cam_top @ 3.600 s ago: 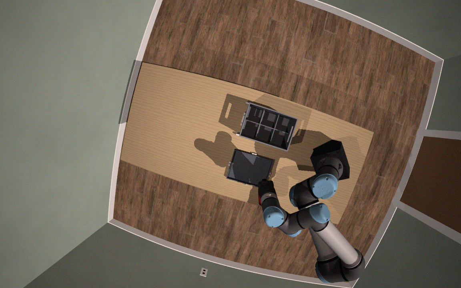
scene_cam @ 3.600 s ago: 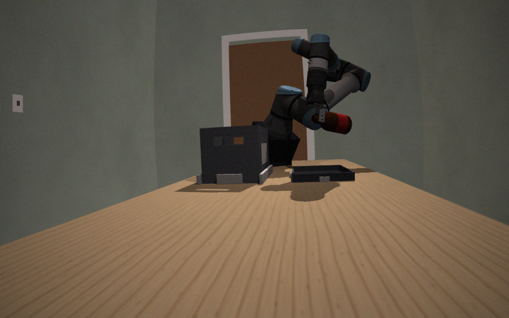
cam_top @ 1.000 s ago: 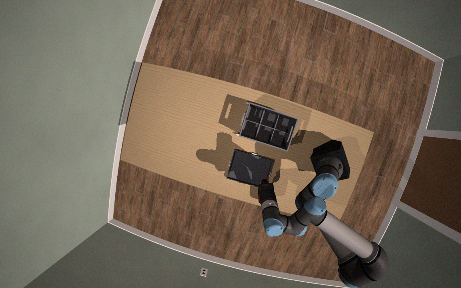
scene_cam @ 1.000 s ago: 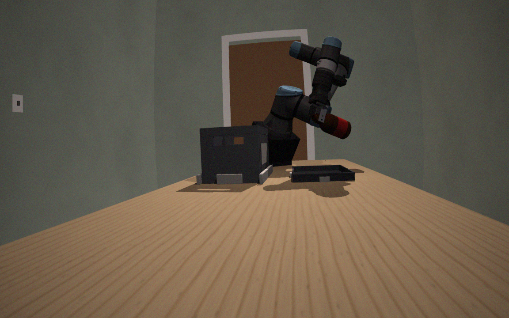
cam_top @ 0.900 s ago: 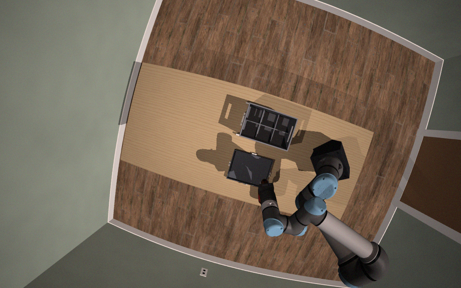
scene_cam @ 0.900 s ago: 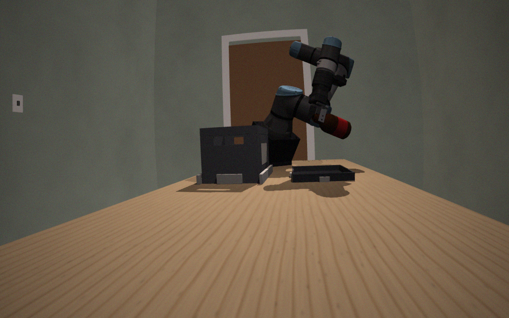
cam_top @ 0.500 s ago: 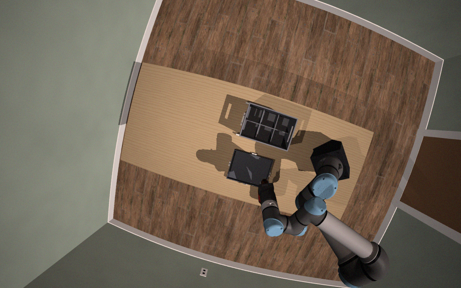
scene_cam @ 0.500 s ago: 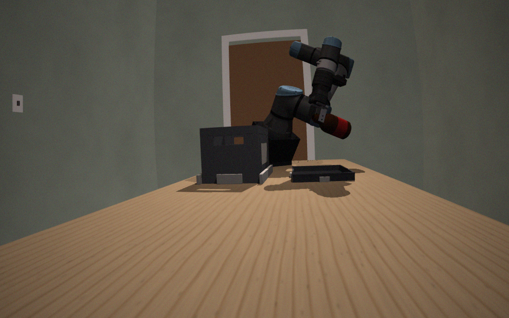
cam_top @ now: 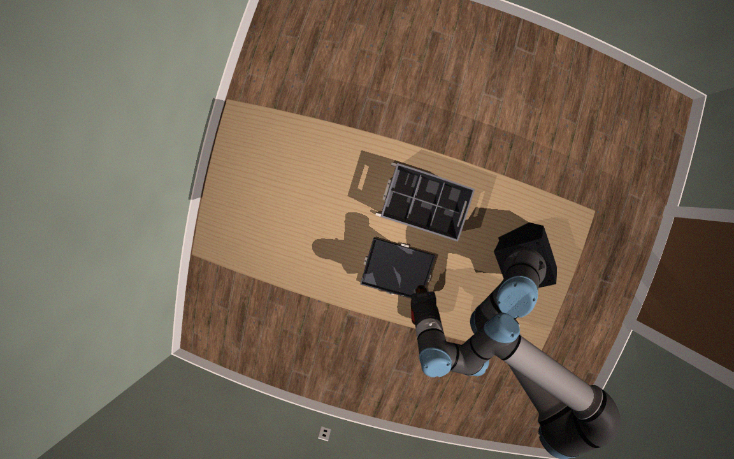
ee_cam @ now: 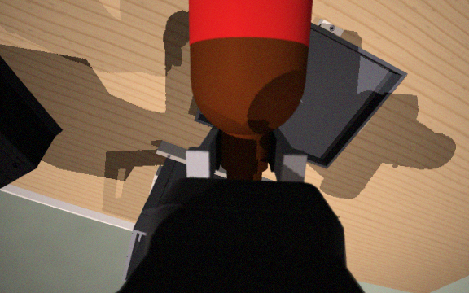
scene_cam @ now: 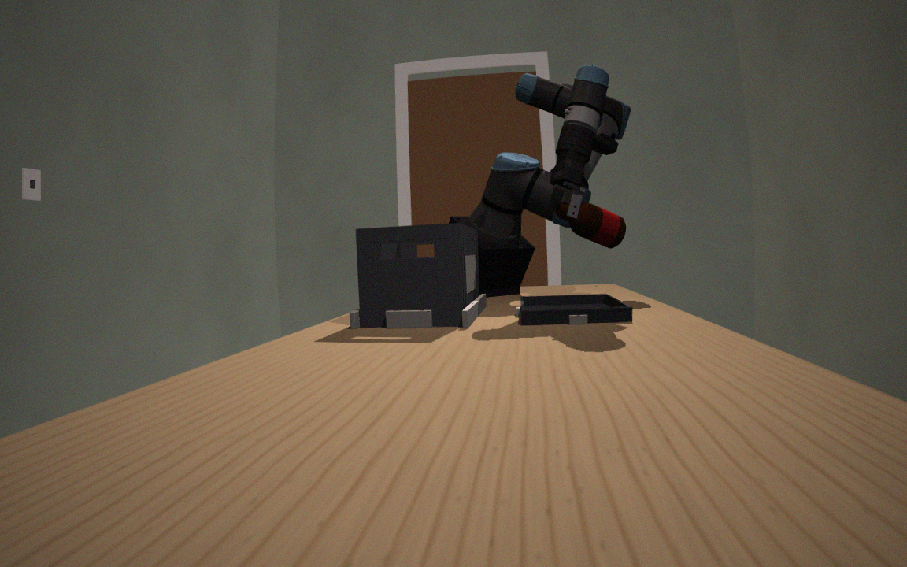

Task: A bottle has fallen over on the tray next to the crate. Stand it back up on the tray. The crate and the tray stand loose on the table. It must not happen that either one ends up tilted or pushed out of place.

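My gripper (ee_cam: 245,140) (scene_cam: 572,209) is shut on the neck of a brown bottle (ee_cam: 247,81) (scene_cam: 597,224) with a red label. The bottle hangs in the air, tilted, its base pointing away from the gripper and slanting downward. It is well above the dark shallow tray (scene_cam: 573,309) (cam_top: 395,265) (ee_cam: 340,106), over the tray's edge nearest the arm. In the top view only a little red of the bottle (cam_top: 418,291) shows by the tray's corner. The tray holds nothing.
A dark crate (scene_cam: 414,275) (cam_top: 426,199) (ee_cam: 2,118) with several compartments stands beside the tray on the wooden table (scene_cam: 442,437). The arm's black base (cam_top: 526,245) sits at the table's end. The table edge lies close to the tray.
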